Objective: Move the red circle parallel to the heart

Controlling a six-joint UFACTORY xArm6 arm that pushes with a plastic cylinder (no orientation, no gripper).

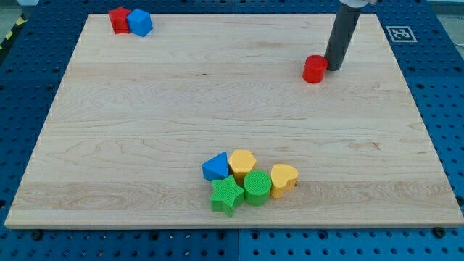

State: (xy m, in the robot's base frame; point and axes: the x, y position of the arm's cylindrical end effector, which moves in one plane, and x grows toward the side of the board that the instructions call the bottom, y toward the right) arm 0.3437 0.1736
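Observation:
The red circle [315,69] is a short red cylinder at the view's upper right on the wooden board [145,130]. My tip [334,68] sits just to its right, touching or nearly touching its side. The yellow heart [283,179] lies near the view's bottom, right end of a cluster of blocks, well below the red circle and a little to its left.
The cluster by the heart holds a blue triangle [214,167], a yellow hexagon-like block [242,164], a green star [227,194] and a green circle [257,187]. A red block [119,19] and a blue block [139,22] touch at the view's top left.

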